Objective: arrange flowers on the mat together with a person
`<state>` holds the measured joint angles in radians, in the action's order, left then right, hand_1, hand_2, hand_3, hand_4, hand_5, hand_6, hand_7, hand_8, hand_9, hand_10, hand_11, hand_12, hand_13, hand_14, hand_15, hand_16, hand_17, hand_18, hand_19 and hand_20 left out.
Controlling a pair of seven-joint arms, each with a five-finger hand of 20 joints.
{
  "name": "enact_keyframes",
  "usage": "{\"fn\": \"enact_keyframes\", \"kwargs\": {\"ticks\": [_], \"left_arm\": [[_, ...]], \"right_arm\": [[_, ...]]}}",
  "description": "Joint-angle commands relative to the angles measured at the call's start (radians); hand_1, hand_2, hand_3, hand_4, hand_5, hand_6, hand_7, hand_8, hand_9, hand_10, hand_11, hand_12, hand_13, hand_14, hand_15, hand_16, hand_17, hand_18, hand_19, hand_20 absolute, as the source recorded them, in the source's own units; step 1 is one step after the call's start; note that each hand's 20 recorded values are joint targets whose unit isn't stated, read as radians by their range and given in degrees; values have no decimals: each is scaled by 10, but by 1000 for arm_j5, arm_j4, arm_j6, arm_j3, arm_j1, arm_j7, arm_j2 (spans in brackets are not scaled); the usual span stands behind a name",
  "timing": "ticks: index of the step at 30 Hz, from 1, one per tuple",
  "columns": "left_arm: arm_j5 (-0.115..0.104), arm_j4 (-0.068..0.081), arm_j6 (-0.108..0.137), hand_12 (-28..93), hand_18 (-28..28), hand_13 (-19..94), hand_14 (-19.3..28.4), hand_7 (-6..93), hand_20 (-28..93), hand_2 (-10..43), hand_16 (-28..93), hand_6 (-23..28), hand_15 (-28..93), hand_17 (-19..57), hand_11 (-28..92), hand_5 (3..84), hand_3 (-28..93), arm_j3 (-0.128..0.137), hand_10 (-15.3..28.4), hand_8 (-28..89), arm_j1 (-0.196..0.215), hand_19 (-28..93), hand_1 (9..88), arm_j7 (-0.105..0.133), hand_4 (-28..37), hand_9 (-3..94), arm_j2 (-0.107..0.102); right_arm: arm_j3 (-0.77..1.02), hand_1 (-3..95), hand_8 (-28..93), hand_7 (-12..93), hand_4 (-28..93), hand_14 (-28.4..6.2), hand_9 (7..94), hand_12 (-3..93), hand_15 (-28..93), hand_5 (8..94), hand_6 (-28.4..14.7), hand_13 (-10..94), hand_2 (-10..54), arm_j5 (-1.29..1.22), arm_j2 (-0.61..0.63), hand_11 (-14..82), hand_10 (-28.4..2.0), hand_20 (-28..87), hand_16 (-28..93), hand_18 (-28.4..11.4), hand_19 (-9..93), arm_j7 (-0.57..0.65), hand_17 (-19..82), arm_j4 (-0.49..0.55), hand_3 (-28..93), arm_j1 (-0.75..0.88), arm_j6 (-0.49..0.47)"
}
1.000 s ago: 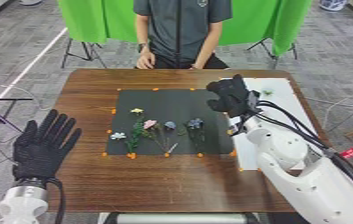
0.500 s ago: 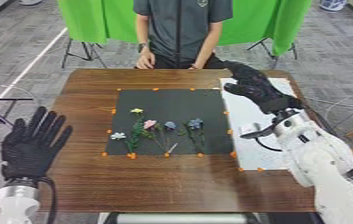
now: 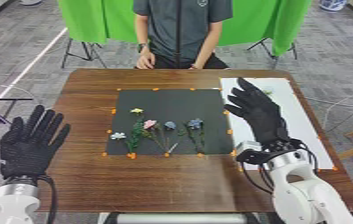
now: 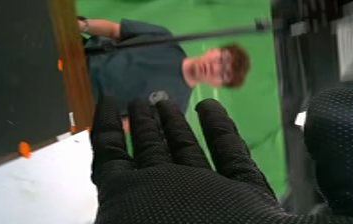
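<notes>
My R hand [image 3: 259, 117] open, nothing in it, over white sheet [image 3: 311, 145] just R of mat [image 3: 168, 100]; L hand [image 3: 28, 152] open too, L of mat. Flowers [image 3: 150, 124] lie on mat, near half, stems [image 3: 137, 135] close tog. Risk: if R hand swings low across mat, fingers prob. snag stems, drag neighbours & spoil arrgmt.

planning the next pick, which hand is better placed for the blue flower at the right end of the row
Right, most likely: the right hand is open over the white sheet, near that blue flower. The left hand is farther off, beyond the other flowers.
</notes>
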<state>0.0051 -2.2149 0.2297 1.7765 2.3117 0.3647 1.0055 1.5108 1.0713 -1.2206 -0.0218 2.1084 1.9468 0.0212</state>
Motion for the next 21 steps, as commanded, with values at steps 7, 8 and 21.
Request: {"fn": "enact_keyframes", "kwargs": {"ticks": [7, 8, 21], "left_arm": [[119, -7, 46, 89, 125, 313, 119, 80, 132, 160, -37, 64, 179, -23, 128, 461, 699, 34, 127, -88, -6, 277, 310, -26, -283, 418, -39], [127, -4, 42, 89, 125, 312, 119, 80, 132, 160, -36, 65, 179, -23, 128, 460, 699, 29, 128, -88, -18, 277, 310, -19, -283, 417, -40], [125, -7, 41, 89, 125, 312, 118, 78, 132, 160, -37, 66, 182, -26, 128, 457, 698, 12, 129, -87, -17, 279, 310, -15, -283, 413, -29]], "right_arm": [[93, 122, -94, 102, -270, -152, 263, 142, 107, 266, -80, 205, 115, 30, -74, 52, -183, 116, 194, -175, 400, -30, 31, 35, 810, 126, -47], [102, 121, -96, 104, -270, -146, 264, 140, 100, 267, -79, 204, 115, 29, -80, 53, -182, 114, 190, -172, 396, -29, 33, 36, 813, 133, -45], [331, 128, -115, 104, -275, -62, 332, 59, 125, 377, -56, 172, 117, 57, -245, 69, -126, 48, -49, -84, 300, -44, 57, 89, 827, 251, -265]]}}
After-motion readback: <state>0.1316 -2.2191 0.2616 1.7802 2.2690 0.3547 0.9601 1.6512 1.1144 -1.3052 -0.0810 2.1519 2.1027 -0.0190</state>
